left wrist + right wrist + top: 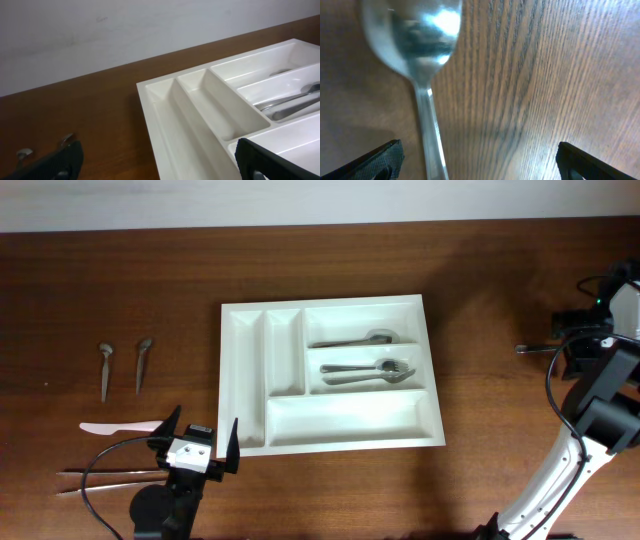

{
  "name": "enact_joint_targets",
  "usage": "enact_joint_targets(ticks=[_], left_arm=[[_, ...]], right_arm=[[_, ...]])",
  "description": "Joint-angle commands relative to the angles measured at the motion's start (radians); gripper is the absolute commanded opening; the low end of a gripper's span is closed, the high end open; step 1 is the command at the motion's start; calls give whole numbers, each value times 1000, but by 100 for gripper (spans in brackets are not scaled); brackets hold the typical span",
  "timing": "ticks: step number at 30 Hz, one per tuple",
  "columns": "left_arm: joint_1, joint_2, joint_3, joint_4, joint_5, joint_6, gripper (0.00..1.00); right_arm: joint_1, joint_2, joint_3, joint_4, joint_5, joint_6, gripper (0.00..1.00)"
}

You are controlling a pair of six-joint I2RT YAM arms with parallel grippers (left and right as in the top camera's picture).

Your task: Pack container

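The container [252,380] is a large white cutlery tray at the table's middle, also seen in the left wrist view [165,125]. A metal spoon [352,340] lies in its top wide compartment, and forks [368,370] lie in the middle one. My left gripper [198,442] stands open by the tray's near left corner, nothing between its fingers [160,165]. At the far right my right gripper [572,352] hangs open low over a metal spoon [533,349]. In the right wrist view that spoon [420,75] lies on the wood between the jaws [480,162], nearer the left finger.
Two small spoons [105,368] [142,363] lie left of the tray. A pink knife [120,426] and two thin long utensils [105,480] rest near the left arm's base. The tray's two narrow compartments and bottom wide one hold nothing.
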Motion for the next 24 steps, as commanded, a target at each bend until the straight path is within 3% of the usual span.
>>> enact_joint_targets(ticks=[1,15,24], left_arm=[[4,-8,-7,4,-7,16,99],[4,-8,-7,4,-7,16,99],[4,-8,-7,4,-7,16,99]], right_arm=[[-3,31,-3,-1,17,-11,99],[-3,34,-3,5,21,-12,99],[-3,35,-3,15,33,-11,69]])
